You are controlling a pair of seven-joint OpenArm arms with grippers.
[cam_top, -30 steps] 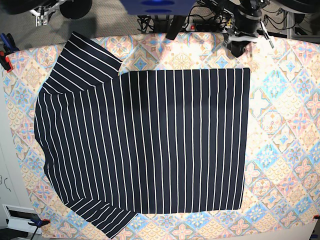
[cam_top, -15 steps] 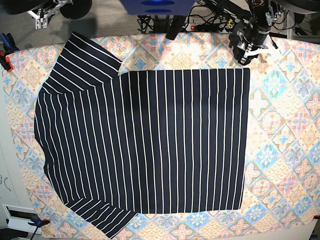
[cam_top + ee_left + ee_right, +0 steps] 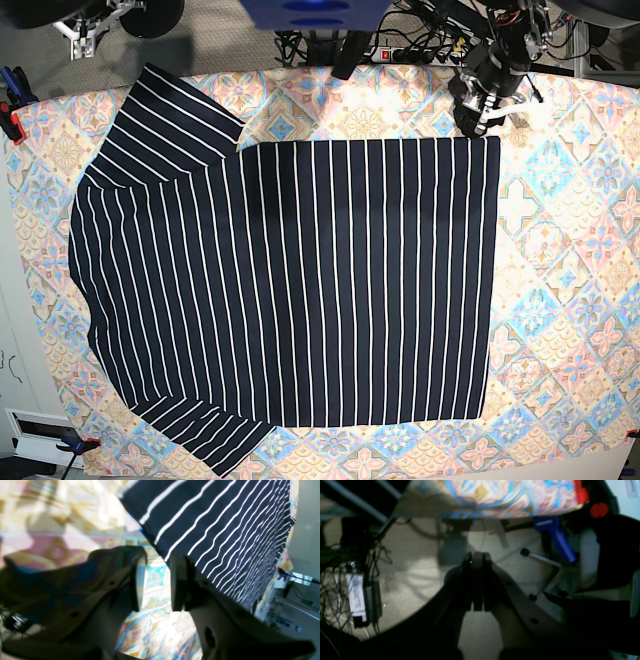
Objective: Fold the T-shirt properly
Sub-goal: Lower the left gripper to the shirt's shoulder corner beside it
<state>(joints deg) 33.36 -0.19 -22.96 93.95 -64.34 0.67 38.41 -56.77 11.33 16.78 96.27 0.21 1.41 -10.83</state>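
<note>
The T-shirt (image 3: 300,290), dark navy with thin white stripes, lies flat on the table, its sleeves toward the left of the base view. My left gripper (image 3: 479,116) hovers just beyond the shirt's far right corner. In the left wrist view this gripper (image 3: 157,562) is open, with only tablecloth showing in the gap. One of its fingers (image 3: 178,582) is beside the shirt's edge (image 3: 225,530). My right gripper (image 3: 477,557) is shut on nothing and hangs over the floor beside the table's edge.
A pastel patterned tablecloth (image 3: 560,300) covers the table. Clamps (image 3: 12,100) hold it at the left edge, and a blue clamp (image 3: 555,537) shows in the right wrist view. A power strip and cables (image 3: 400,50) lie behind the table. More cables (image 3: 357,597) are on the floor.
My left gripper's jaws have parted, and it has shifted a little down toward the shirt's far right corner. The shirt has not moved.
</note>
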